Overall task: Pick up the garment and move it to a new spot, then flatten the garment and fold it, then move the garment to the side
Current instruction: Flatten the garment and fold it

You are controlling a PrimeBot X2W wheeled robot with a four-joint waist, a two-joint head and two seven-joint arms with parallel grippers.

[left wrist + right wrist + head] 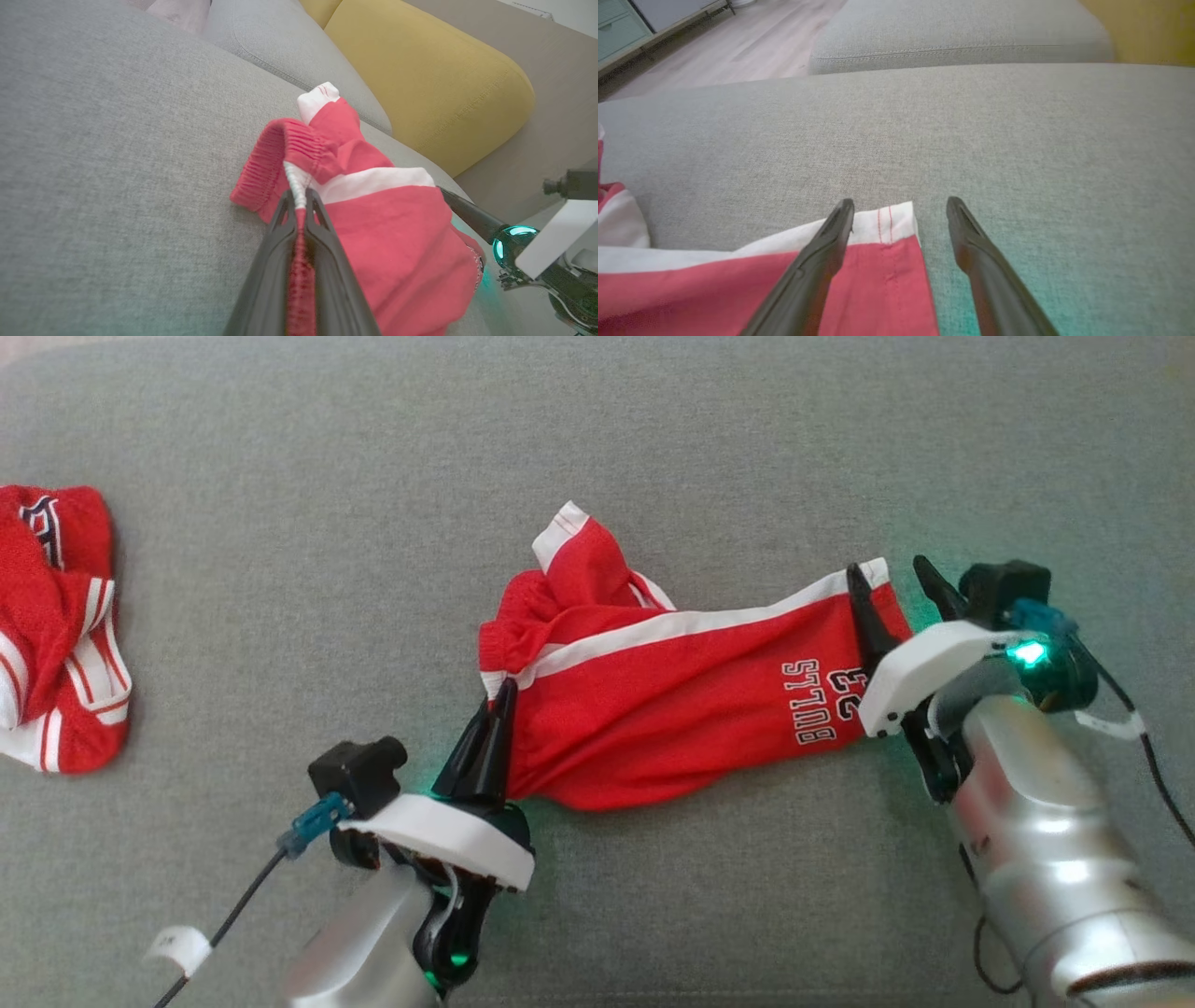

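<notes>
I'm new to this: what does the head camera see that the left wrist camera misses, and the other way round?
Head view: a second red garment at the far left, and the readable BULLS 23 print. Left wrist view: a yellow cushion behind the seat. Both: the red shorts on the grey sofa, the left claw shut on them, and the open right claw at their other end.

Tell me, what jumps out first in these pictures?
The bright red shorts with a white stripe and BULLS 23 lettering lie stretched across the middle of the grey fabric sofa cushion. The left claw pinches their waistband end, while the right claw stands open at the far hem corner. A crumpled red-and-white garment sits at far left.
</notes>
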